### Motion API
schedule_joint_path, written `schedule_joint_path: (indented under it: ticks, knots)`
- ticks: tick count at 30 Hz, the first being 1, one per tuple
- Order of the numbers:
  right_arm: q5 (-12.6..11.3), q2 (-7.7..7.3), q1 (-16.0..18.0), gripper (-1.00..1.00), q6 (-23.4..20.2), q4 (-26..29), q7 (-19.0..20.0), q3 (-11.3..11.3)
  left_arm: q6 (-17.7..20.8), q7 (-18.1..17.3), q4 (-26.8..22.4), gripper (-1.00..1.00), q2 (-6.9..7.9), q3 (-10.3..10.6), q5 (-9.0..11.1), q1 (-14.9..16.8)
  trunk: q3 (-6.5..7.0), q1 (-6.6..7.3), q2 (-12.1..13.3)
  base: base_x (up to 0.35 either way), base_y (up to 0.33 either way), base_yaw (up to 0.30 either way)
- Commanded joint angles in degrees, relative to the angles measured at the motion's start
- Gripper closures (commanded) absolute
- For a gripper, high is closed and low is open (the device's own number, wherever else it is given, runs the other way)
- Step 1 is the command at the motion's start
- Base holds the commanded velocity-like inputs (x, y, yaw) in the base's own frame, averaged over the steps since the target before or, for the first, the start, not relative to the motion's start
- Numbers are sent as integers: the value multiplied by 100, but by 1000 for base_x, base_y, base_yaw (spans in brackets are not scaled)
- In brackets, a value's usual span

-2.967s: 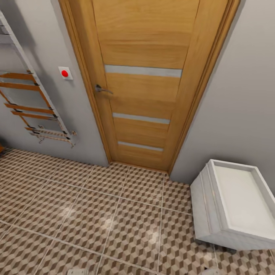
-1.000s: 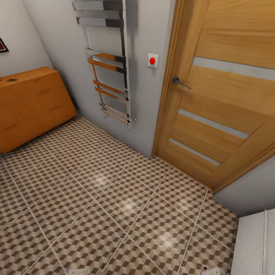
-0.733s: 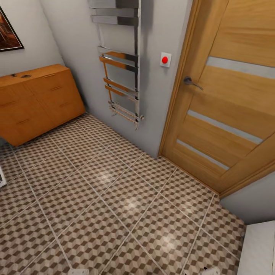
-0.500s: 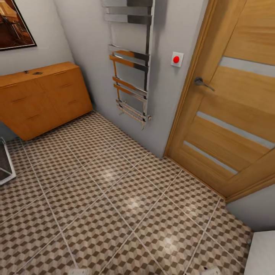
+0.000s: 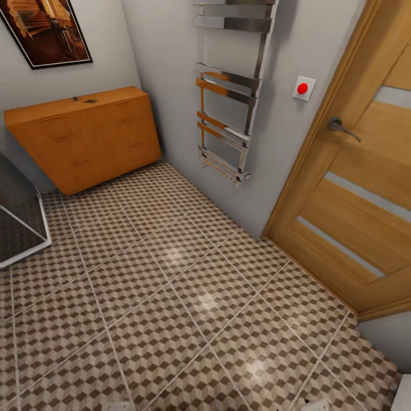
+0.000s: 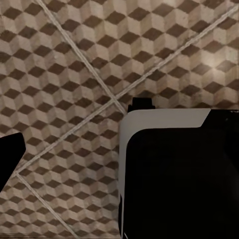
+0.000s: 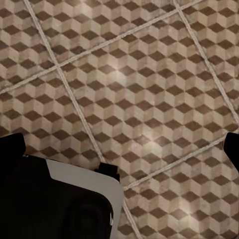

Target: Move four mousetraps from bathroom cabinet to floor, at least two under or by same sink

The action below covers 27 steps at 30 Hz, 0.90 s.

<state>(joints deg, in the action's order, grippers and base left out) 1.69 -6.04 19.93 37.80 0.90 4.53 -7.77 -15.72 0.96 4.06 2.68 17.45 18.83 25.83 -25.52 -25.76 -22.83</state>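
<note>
No readable writing anywhere. Your cabinet (image 5: 85, 134) stands against the far wall under a framed picture (image 5: 48, 28), with small dark items on its top too tiny to identify. Tiled floor (image 5: 171, 285) lies between, beside a towel rail (image 5: 228, 97) and door (image 5: 354, 188). Both grippers' fingers stand open.
</note>
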Motion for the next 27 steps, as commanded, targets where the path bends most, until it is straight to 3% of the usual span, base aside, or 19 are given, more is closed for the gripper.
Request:
schedule_joint_path:
  ticks: [1,10,27]
  knots:
    - [15,-2,2,-100,17,-2,4,-5,-36,9,24,-100,-4,48,25,9,-12,-3,-9,0,0,261]
    - [15,-2,2,-100,17,-2,4,-5,-36,6,25,-100,-34,48,25,9,-48,-3,-9,0,-44,261]
    - [15,-2,2,-100,17,-2,4,-5,-37,1,25,-100,-58,48,25,9,-117,-3,-9,69,-166,261]
